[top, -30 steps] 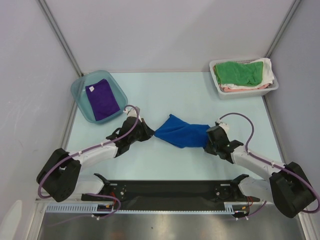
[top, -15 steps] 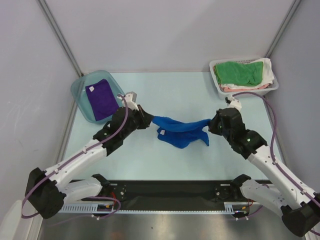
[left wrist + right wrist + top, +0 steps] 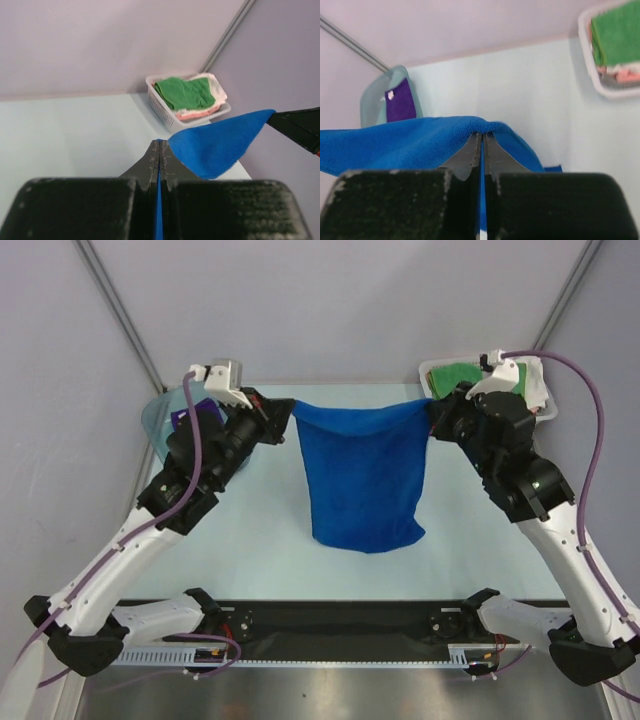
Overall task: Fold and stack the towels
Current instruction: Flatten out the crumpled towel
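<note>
Over the pale bench (image 3: 260, 540) the blue towel (image 3: 362, 475) hangs spread out flat, its top edge pulled taut. The left claw (image 3: 283, 418) is clenched on one upper corner and the right claw (image 3: 432, 415) on the other. Farther back, the purple towel (image 3: 400, 105) lies in a teal tub (image 3: 370, 97) at left. The green towel (image 3: 182, 92) tops a white basket (image 3: 162, 110) at right.

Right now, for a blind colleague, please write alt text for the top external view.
A blue towel hangs spread over the table, its top corners pinched in the shut jaws of the left arm and right arm. A purple towel lies in a tub at far left; a green towel sits far right.
</note>
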`<state>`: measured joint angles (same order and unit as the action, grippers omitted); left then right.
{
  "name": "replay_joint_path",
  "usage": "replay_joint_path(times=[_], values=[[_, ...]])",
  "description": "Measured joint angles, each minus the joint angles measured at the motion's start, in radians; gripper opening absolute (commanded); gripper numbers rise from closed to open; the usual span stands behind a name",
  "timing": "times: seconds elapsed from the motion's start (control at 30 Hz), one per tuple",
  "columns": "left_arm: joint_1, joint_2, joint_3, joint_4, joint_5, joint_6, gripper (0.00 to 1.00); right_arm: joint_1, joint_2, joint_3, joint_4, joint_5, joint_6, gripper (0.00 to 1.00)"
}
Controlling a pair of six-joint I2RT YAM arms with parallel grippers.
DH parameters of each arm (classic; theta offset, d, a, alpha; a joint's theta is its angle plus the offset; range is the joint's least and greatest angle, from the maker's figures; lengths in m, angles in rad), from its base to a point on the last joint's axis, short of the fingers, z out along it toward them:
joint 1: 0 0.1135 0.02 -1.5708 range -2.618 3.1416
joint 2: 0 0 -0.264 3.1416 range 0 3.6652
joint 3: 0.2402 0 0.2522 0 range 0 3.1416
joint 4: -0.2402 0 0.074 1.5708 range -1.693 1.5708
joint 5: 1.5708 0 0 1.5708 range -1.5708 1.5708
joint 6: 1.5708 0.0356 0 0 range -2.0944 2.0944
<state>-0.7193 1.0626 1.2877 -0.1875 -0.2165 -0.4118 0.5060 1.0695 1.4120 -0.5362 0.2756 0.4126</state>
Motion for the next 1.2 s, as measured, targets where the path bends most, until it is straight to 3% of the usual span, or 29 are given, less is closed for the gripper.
replay_joint_path(times=[0.2,0.67,1.2], values=[[-0.039,0.006,0.131,-0.026,-0.028,0.102,0.0,0.0,0.013,0.127,0.039,-0.018,-0.089,0.0],[-0.288,-0.012,0.409,-0.029,-0.078,0.362,0.0,0.078,-0.006,0.349,0.142,-0.079,-0.243,0.0],[-0.359,0.016,0.571,0.001,-0.069,0.475,0.0,0.089,0.002,0.498,0.188,-0.153,-0.268,0.0]])
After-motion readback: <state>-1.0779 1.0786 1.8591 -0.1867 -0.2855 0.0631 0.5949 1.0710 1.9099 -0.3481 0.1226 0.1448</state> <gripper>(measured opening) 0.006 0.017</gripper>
